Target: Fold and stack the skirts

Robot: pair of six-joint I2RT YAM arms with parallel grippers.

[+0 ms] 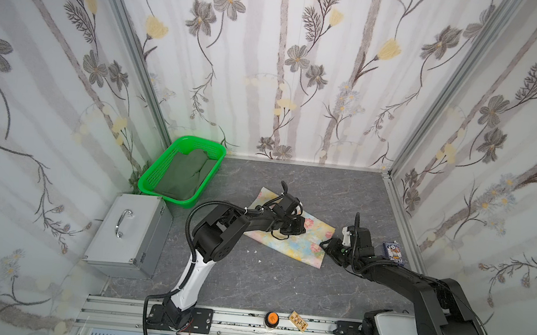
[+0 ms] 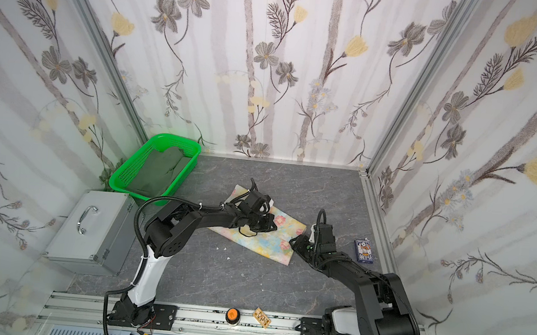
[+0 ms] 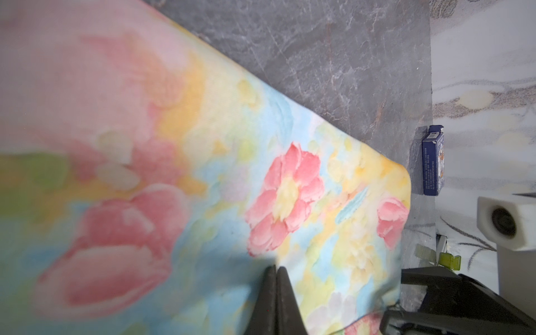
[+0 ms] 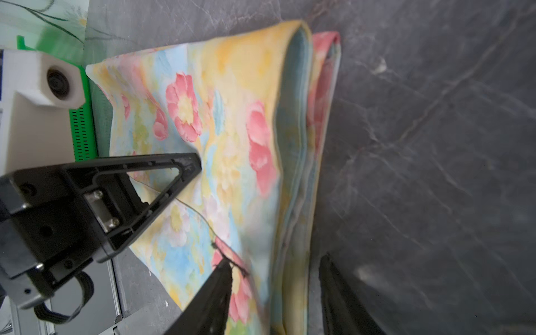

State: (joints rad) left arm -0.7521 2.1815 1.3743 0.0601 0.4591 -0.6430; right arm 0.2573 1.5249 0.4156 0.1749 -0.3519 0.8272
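Observation:
The pastel floral skirt (image 1: pixel 299 247) (image 2: pixel 263 246) lies folded flat on the grey table, mid-right in both top views. My left gripper (image 1: pixel 300 226) (image 2: pixel 271 224) (image 3: pixel 275 268) is shut, its tips resting on top of the cloth (image 3: pixel 290 188) with nothing between them. My right gripper (image 1: pixel 324 244) (image 2: pixel 294 241) (image 4: pixel 275 259) is open at the skirt's right edge: one finger lies over the top layer, the other beside the stacked layers (image 4: pixel 295 145). The olive green skirt (image 1: pixel 182 177) (image 2: pixel 156 171) lies inside the green basket (image 1: pixel 163 197) (image 2: pixel 130 192).
A silver metal case (image 1: pixel 130 232) sits at the front left, below the basket. A blue card box (image 1: pixel 393 252) (image 3: pixel 432 162) lies by the right wall. An orange button (image 1: pixel 271 318) and a small yellow card (image 1: pixel 298 321) are on the front rail.

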